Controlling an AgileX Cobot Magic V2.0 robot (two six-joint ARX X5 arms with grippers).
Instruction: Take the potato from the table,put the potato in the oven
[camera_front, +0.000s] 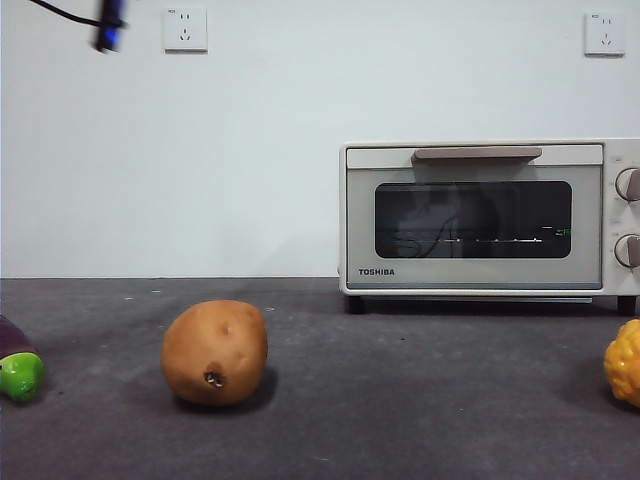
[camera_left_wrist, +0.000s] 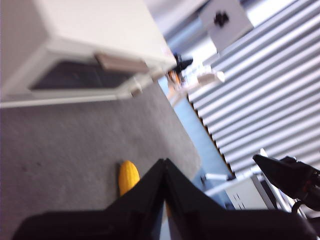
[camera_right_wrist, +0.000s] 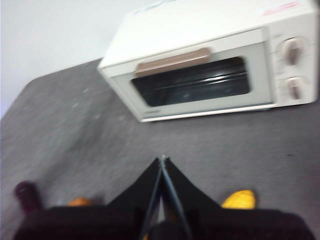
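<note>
The potato (camera_front: 215, 352) is seen on the table (camera_front: 400, 400) in the front view, left of the oven (camera_front: 490, 218) and nearer the camera, untouched. The oven door is shut. Only the front view shows the whole potato; in the right wrist view just an orange sliver (camera_right_wrist: 79, 202) is glimpsed. The yellow bumpy object (camera_left_wrist: 128, 176) is caught by both wrist views. The left gripper (camera_left_wrist: 165, 167) and right gripper (camera_right_wrist: 162, 165) are held closed, nothing gripped, above the table.
</note>
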